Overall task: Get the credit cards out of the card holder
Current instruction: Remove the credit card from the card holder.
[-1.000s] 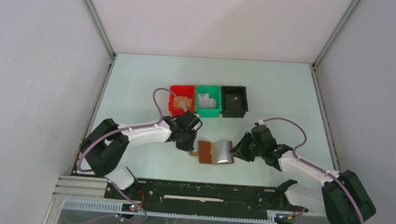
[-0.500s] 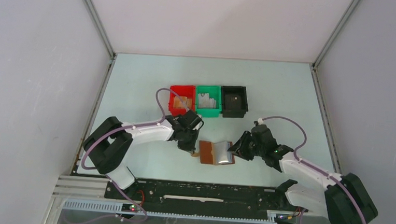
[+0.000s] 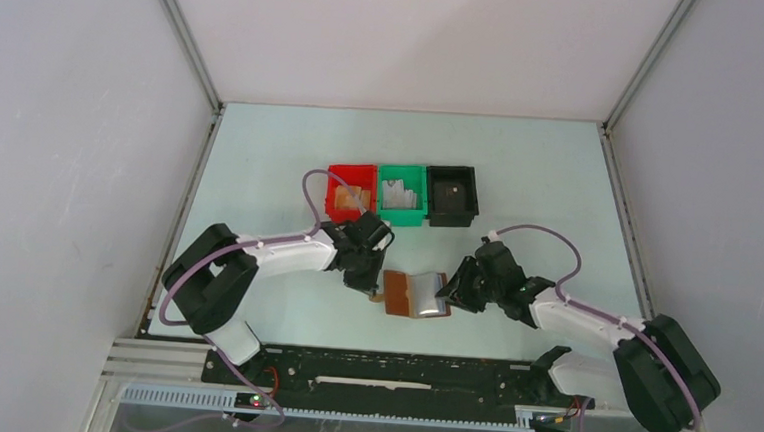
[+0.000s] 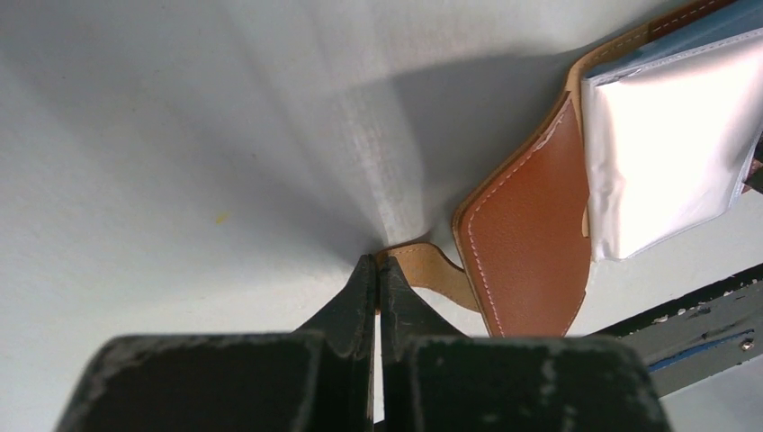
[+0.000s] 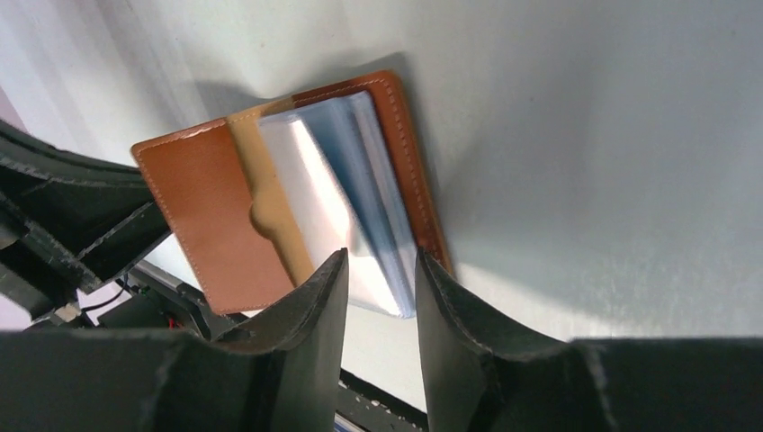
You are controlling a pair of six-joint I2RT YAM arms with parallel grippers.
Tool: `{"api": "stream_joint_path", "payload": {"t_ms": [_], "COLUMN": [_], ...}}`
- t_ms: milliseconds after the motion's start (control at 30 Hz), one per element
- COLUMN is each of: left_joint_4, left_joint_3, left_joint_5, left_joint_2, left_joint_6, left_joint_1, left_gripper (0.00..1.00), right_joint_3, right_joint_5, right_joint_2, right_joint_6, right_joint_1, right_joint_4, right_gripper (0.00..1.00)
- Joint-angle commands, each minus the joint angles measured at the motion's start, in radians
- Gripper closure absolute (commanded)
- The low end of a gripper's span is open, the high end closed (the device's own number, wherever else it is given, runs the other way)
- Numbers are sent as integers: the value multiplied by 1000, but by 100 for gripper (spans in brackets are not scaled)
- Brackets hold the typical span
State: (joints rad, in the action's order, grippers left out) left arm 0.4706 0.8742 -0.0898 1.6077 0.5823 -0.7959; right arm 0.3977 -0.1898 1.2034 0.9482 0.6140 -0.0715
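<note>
As the table point(image 3: 521, 174) reads from left to right:

- **Left gripper** point(image 3: 371, 288): clenched tight. Its tips meet the tan side tab point(image 4: 421, 264) of the card holder point(image 3: 415, 295). Whether the tab is nipped between them cannot be told.
- **Card holder:** brown leather. It lies open on the table between both grippers, with clear sleeves point(image 5: 346, 193) fanned up over its right panel.
- **Right gripper** point(image 3: 450, 291): released, jaws partway apart. It straddles the sleeves' free edge, and any contact cannot be told.
- **Credit cards:** cannot be made out among the sleeves.

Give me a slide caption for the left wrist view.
Left jaws shut on the side tab of the open brown card holder.
</note>
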Motion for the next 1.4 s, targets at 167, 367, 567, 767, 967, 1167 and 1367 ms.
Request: {"api": "stream_joint_path", "payload": {"t_ms": [167, 367, 567, 767, 967, 1167, 1367], "left_joint_4": [5, 10, 11, 11, 11, 48, 51], "left_joint_3": [59, 57, 52, 55, 61, 84, 98], "left_joint_5": [0, 7, 13, 12, 10, 30, 33], "left_joint_2": [29, 23, 15, 21, 28, 13, 12], "left_joint_6": [-33, -36, -36, -40, -44, -47, -56], "left_joint_1": [-3, -2, -3, -2, -2, -9, -10], "left_gripper": [100, 100, 100, 100, 100, 100, 100], "right_joint_3": [51, 73, 73, 73, 72, 66, 66], "right_joint_5": [148, 73, 78, 97, 66, -44, -119], "right_joint_2": [-172, -64, -2, 16, 38, 70, 100], "right_joint_6": [-25, -39, -29, -35, -34, 15, 64], "right_joint_1": [48, 56, 70, 78, 90, 90, 91], "right_joint_4": [-92, -38, -24, -40, -6, 118, 221], "right_gripper": [53, 53, 53, 52, 50, 49, 49]}}
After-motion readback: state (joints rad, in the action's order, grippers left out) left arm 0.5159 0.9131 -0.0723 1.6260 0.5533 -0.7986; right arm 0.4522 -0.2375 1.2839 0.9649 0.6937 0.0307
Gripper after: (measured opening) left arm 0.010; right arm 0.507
